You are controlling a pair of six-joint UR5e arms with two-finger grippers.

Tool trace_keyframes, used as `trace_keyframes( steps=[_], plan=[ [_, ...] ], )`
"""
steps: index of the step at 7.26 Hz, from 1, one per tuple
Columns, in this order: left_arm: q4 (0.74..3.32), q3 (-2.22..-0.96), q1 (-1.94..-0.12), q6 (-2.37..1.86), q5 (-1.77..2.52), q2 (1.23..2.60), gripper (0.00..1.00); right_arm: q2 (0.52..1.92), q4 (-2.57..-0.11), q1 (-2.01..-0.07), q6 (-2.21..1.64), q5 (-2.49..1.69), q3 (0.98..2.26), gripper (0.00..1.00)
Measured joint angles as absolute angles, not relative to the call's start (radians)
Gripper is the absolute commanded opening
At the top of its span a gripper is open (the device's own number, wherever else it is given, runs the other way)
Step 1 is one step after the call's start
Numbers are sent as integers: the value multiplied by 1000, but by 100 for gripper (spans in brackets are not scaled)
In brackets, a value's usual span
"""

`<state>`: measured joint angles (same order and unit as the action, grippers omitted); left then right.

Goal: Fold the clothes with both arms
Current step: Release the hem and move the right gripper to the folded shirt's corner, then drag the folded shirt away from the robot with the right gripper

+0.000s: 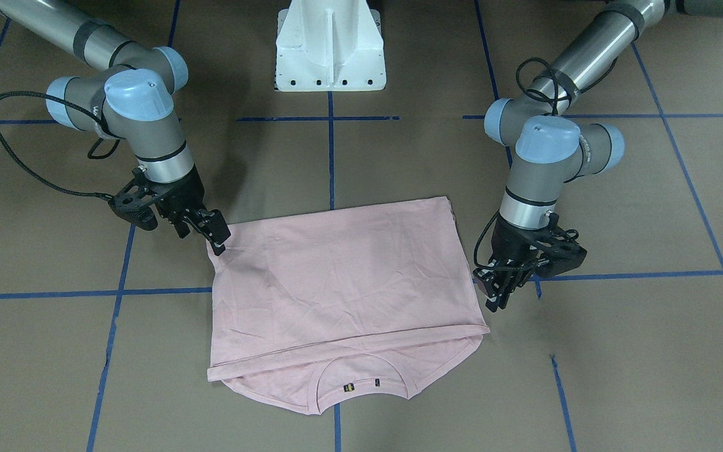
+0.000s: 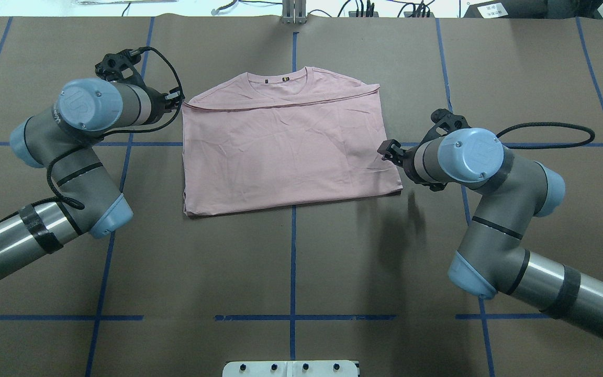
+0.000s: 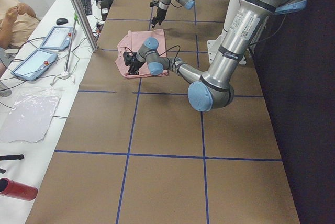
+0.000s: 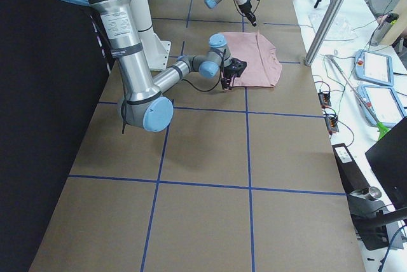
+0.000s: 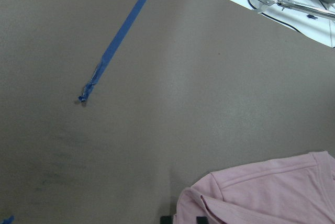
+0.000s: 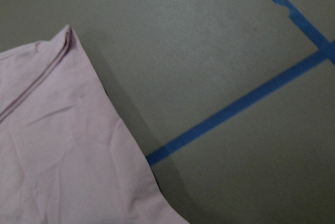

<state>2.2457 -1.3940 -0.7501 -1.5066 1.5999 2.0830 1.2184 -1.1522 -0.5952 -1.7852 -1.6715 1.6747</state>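
Note:
The pale pink T-shirt (image 1: 342,276) lies flat on the table, folded into a rough rectangle, with its collar (image 1: 361,370) on the side away from the robot. The Snoopy print is hidden. It doesn't show in the overhead view (image 2: 286,152) either. My left gripper (image 1: 494,298) hangs at the shirt's far left corner (image 2: 176,100). In the left wrist view the shirt's edge (image 5: 261,192) lies by two slightly parted fingertips. My right gripper (image 1: 216,238) sits at the shirt's right edge near a corner (image 2: 387,150), its jaws apart. The right wrist view shows the shirt's layered corner (image 6: 52,130).
The white pedestal base (image 1: 330,50) stands at the robot's side of the brown table, which is marked with blue tape lines (image 2: 292,262). Beyond the table's far edge are a metal post (image 3: 78,9), tablets (image 3: 52,38) and cables. A person sits there (image 3: 13,17).

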Motion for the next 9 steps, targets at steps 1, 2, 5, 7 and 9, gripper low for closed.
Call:
trace_keyframes(
  steps=[1,2,5,7,9],
  plan=[
    [2246,-1394,-749,-1509,1600,2084,28,1229,-1152,-586,-1798,-1672,1679,70],
    [2245,-1396,-749,-1510,1600,2084,28,1234,-1153,-582,-1803,-1675,1681,53],
    [2244,-1407,-750,-1511,1600,2083,28,1239,-1154,-559,-1820,-1678,1687,0],
    [2238,-1421,-751,-1514,1601,2083,28,1239,-1154,-548,-1824,-1677,1689,0],
    [2235,-1426,-751,-1515,1601,2082,28,1240,-1154,-548,-1818,-1683,1698,0]
  ],
)
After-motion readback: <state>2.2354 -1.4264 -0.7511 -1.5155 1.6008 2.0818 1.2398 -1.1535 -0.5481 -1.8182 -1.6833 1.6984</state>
